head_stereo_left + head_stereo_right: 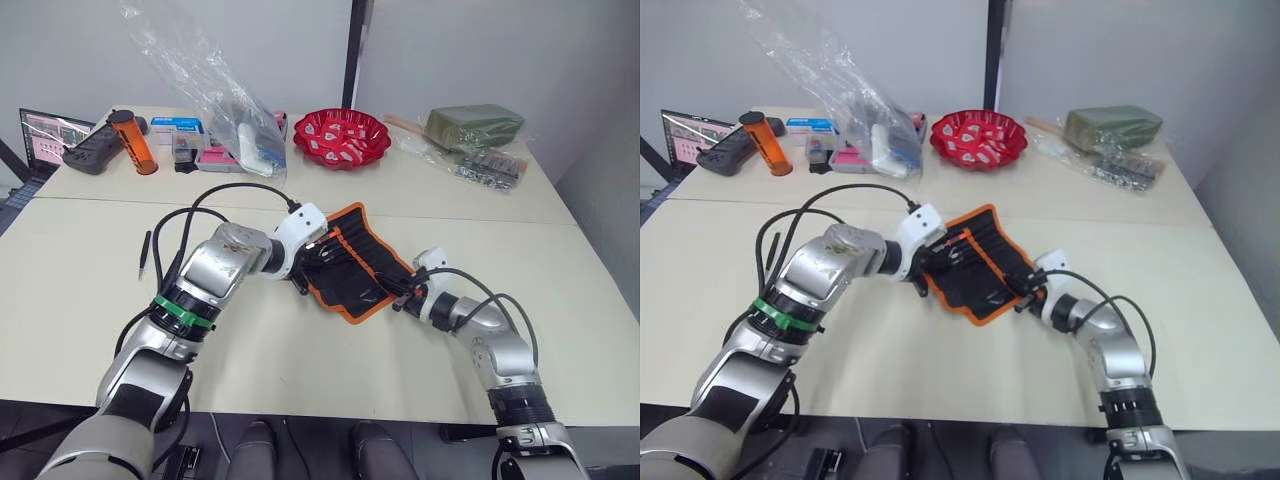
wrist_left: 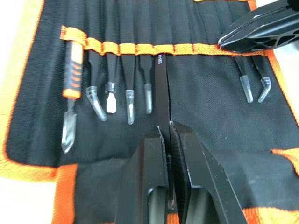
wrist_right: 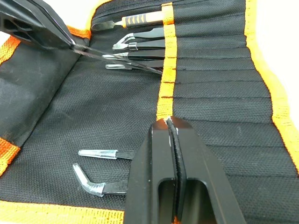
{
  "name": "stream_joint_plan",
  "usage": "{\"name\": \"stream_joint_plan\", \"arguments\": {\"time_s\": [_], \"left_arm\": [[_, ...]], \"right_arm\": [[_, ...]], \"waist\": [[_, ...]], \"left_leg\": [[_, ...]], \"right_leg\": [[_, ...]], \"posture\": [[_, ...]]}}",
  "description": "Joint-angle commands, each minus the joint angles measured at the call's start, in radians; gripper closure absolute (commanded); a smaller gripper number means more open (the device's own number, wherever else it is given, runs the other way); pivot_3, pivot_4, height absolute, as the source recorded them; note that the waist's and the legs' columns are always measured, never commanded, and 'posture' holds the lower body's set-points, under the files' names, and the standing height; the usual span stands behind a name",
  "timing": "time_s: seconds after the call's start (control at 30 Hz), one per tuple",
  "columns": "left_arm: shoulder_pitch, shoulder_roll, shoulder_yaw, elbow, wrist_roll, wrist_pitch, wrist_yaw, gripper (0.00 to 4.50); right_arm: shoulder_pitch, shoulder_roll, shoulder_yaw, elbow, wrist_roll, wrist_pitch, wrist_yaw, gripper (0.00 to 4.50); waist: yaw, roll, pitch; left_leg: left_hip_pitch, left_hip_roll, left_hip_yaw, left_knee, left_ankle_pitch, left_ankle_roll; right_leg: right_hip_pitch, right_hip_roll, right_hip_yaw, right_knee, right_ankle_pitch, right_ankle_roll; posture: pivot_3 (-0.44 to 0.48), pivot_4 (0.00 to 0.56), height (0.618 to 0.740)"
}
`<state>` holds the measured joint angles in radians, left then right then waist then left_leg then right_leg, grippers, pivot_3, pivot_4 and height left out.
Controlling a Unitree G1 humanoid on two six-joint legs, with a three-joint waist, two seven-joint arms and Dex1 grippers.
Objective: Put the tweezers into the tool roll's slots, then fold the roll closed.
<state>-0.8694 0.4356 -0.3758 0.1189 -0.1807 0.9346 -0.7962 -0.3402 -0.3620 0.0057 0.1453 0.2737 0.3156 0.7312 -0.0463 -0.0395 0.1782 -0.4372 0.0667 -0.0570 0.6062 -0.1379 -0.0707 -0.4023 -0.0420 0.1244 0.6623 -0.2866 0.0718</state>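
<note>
- Head views: the tool roll (image 1: 350, 262) lies open on the table (image 1: 90, 320), near its middle, set at a slant. The left gripper (image 1: 313, 250) works at the roll's 9 o'clock edge; the right gripper (image 1: 403, 296) is at its 4 o'clock corner. Two loose pairs of tweezers (image 1: 144, 253) lie on the table well apart, at 9 o'clock from the roll. Near the far edge stand a red bowl at 12 o'clock, a plastic bag (image 1: 222, 100) at 11 and an orange bottle (image 1: 133, 142) at 10; none stands in the way.
- Left wrist view: the left gripper's fingers (image 2: 196, 177) are closed on a black pair of tweezers (image 2: 161, 93), its blunt end entering a slot (image 2: 161, 48) under the orange band. Neighbouring slots hold four capped tools and an orange-handled pick (image 2: 71, 95). Risk, as judged: a slight tilt would catch the blunt end on the stitched band or push it into the occupied slot beside it.
- Right wrist view: the right gripper's fingers (image 3: 154, 172) are pressed together on the roll's orange band (image 3: 164, 100), apparently pinning the fabric. Two capped tweezers (image 3: 100, 154) sit just beside them. Risk, as judged: if this hold slips, the roll would slide or bunch under the push of insertion; the loose pairs of tweezers lie far from both grippers.
</note>
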Motion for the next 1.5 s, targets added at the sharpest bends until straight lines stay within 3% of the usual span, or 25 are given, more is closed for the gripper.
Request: {"name": "stream_joint_plan", "arguments": {"time_s": [0.03,0.67,1.07,1.3,1.5], "left_arm": [[-0.033,-0.033,-0.005,0.021,0.023,-0.034,0.014,4.49],[-0.05,-0.225,0.064,0.365,0.068,-0.339,0.007,4.49],[-0.098,-0.274,0.071,0.522,0.139,-0.499,0.032,4.49],[-0.048,-0.181,0.115,0.331,0.101,-0.36,-0.024,2.08],[0.091,-0.017,0.196,-0.005,0.016,-0.161,-0.073,0.13]], "right_arm": [[0.014,-0.001,0.024,0.0,-0.013,0.006,0.005,4.5],[0.016,-0.012,0.042,-0.021,-0.019,0.029,0.031,4.5],[0.014,-0.028,0.045,-0.034,-0.017,0.047,0.045,4.5],[0.008,-0.031,0.044,-0.025,-0.018,0.045,0.042,4.5],[0.0,-0.03,0.034,-0.004,-0.018,0.037,0.037,4.5]], "waist": [[0.001,0.0,0.0],[0.001,0.0,0.0],[0.002,0.0,0.0],[-0.007,0.001,0.0],[-0.016,0.002,-0.001]], "left_leg": [[0.0,0.0,0.0,0.0,0.0,0.0],[0.0,0.0,0.0,0.001,0.0,0.0],[0.0,-0.001,-0.001,0.002,0.0,0.0],[0.0,-0.001,-0.001,0.001,0.0,0.0],[0.001,-0.001,-0.001,0.0,0.0,0.0]], "right_leg": [[0.0,0.0,0.0,0.0,0.0,0.0],[0.001,0.0,0.0,0.001,0.0,0.0],[0.001,0.0,0.0,0.001,0.0,0.0],[0.0,0.0,0.0,0.002,0.0,0.0],[0.001,0.0,0.0,0.002,0.0,0.0]], "posture": [[0.0,0.15,0.729],[0.0,0.15,0.729],[0.0,0.15,0.729],[0.0,0.15,0.729],[0.0,0.15,0.729]]}}
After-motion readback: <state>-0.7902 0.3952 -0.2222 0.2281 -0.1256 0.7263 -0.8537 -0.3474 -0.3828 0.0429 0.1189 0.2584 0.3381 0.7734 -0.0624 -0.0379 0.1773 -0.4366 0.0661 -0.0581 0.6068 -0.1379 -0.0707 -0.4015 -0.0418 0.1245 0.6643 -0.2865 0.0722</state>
